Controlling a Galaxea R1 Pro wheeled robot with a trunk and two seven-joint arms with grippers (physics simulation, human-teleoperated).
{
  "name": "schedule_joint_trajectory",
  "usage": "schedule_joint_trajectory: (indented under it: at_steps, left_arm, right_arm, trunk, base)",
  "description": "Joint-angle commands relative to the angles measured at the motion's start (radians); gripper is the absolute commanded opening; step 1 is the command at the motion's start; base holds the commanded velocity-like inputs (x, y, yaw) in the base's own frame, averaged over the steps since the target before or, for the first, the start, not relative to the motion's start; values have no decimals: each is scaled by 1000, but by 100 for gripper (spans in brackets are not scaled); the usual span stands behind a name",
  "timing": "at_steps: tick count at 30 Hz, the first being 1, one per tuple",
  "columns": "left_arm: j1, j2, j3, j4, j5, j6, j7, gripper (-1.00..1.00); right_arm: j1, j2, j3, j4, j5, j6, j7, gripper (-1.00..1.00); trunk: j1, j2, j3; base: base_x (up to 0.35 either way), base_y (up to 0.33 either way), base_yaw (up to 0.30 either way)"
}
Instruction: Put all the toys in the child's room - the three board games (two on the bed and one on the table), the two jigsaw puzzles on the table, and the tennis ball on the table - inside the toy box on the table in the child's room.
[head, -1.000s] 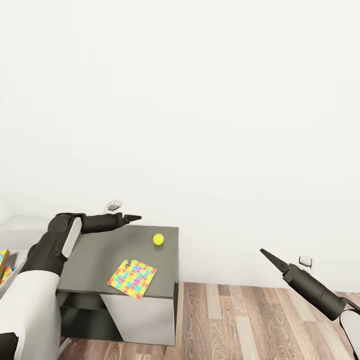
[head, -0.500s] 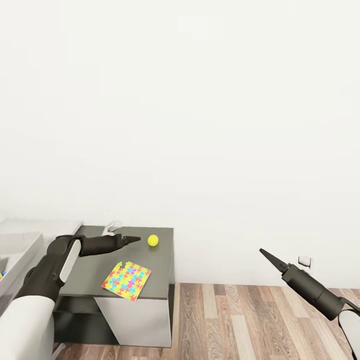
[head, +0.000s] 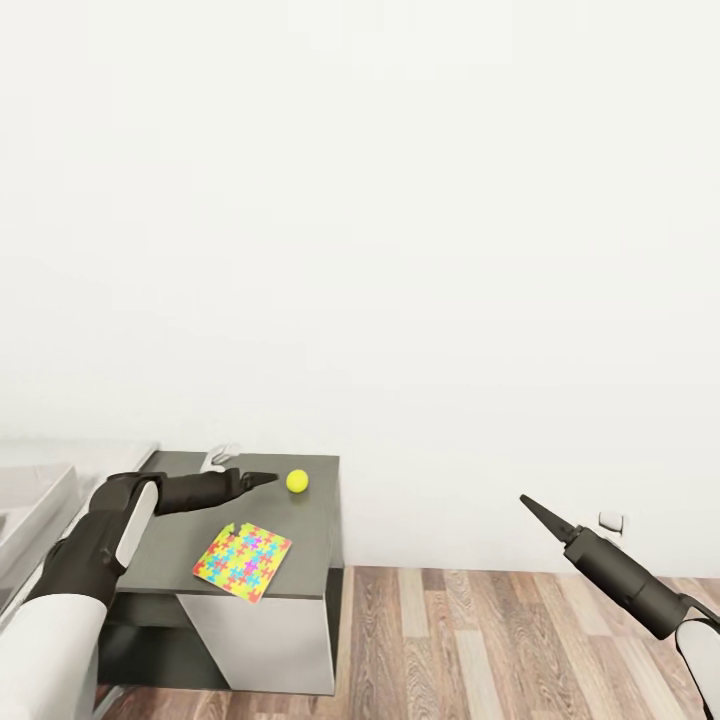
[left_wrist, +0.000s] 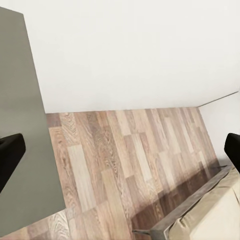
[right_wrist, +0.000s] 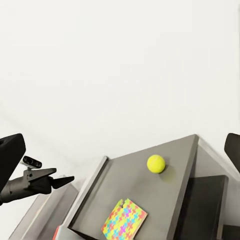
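Note:
The tennis ball (head: 296, 481) rests near the back of the dark grey table (head: 300, 520) section, also seen as the ball (right_wrist: 156, 163) in the right wrist view. One jigsaw puzzle (head: 243, 561) lies flat toward the table's front edge. My left gripper (head: 268, 479) hovers just left of the ball, a small gap apart, its fingers (left_wrist: 10, 157) spread wide and open. My right gripper (head: 528, 503) hangs open over the floor, far right of the table. A piece of the toy box rim (head: 25, 505) shows at the left edge. The board games are out of view.
A white wall stands directly behind the table. Wood-plank floor (head: 500, 640) stretches to the right of it. A camera sits on my right arm. A bed corner (left_wrist: 210, 220) appears in the left wrist view.
The camera has shifted, sliding the table left in the picture. My left gripper has dropped to the ball's height and closed in on it. The right arm has kept its pose.

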Motion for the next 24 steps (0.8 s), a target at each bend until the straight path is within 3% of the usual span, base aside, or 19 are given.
schedule_joint_trajectory:
  at_steps: [1,8,11,17,24]
  left_arm:
    - [-1,0,1,0,-2,4,-5,100]
    - [-1,0,1,0,-2,4,-5,100]
    - [-1,0,1,0,-2,4,-4,100]
    - [0,1,4,1,-5,4,-5,100]
    - [1,1,3,1,-4,4,-5,100]
  right_arm:
    - [-1,0,-1,0,-6,7,0,100]
    - [-1,1,2,0,-6,6,-9,100]
    - [-1,1,8,2,-5,10,-48,100]
    - [-4,2,22,36,7,19,-216,100]
    - [-7,3,25,44,9,20,-267,100]
  trunk:
    - [1,-2,-2]
    - [1,-2,-2]
    - [1,-2,-2]
    - [1,-2,-2]
    - [1,-2,-2]
  base:
    - [0,-81,0]
    - [0,-118,0]
    - [0,-138,0]
    - [-48,-31,0]
    - [-92,70,0]
